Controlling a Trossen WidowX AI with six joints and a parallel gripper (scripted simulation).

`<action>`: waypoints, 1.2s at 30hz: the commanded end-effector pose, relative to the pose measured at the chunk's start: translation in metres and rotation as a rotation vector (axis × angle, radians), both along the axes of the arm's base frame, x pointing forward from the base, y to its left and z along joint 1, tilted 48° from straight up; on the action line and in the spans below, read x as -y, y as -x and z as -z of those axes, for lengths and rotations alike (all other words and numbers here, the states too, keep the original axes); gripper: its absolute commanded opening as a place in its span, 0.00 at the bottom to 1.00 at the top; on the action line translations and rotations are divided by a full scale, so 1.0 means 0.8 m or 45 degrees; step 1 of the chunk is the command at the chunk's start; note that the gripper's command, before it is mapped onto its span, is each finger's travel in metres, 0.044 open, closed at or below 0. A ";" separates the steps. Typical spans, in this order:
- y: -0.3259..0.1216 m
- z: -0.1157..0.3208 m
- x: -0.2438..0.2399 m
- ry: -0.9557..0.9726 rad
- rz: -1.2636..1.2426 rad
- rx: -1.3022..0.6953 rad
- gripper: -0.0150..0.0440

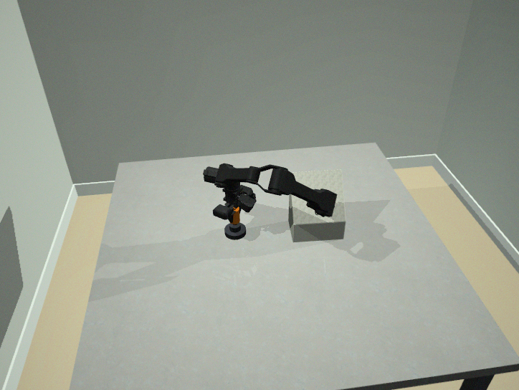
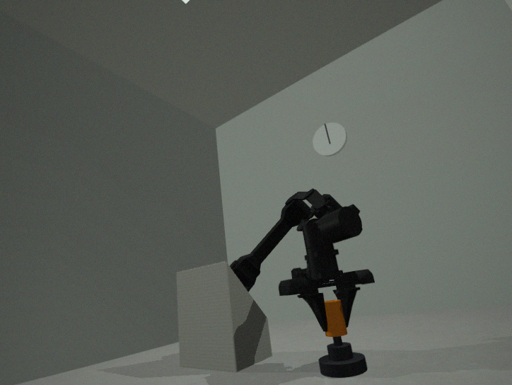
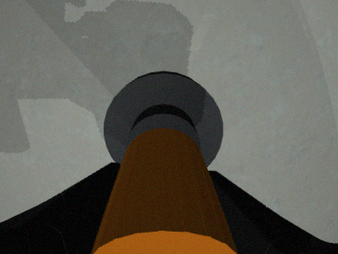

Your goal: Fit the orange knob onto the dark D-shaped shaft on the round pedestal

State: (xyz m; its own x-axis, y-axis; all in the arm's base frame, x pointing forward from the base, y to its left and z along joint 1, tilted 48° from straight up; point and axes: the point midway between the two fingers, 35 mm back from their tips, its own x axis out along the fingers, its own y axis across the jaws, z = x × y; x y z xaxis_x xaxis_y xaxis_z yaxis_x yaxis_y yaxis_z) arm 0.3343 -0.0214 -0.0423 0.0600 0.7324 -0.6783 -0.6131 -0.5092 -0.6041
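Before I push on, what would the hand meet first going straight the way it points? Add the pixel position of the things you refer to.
Likely the round pedestal (image 1: 229,231) (image 2: 343,366) (image 3: 140,98), met by the orange knob (image 1: 236,216) (image 2: 335,318) (image 3: 163,187); the dark shaft (image 2: 337,340) is already at the knob's lower end, seating unclear.

In the top view, a grey table (image 1: 268,306) (image 2: 136,372) (image 3: 280,117) carries a round dark pedestal (image 1: 228,235) (image 2: 342,366) (image 3: 163,89) left of centre and a pale block (image 1: 318,232) (image 2: 206,318) right of it.

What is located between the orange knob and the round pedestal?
In the exterior view, a short stretch of the dark shaft shows between the orange knob and the round pedestal.
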 end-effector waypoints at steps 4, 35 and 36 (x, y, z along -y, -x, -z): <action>-0.002 -0.003 0.002 -0.003 0.000 0.006 0.25; -0.009 -0.004 0.005 -0.131 1.415 -1.528 0.25; -0.009 -0.004 0.005 -0.137 1.475 -1.593 0.25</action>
State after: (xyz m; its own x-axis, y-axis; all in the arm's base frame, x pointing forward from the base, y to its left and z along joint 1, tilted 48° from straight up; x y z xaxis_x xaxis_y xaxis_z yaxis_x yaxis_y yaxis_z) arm 0.3369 -0.0225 -0.0414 0.0517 0.7363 -0.6746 -0.9154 0.3049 0.2627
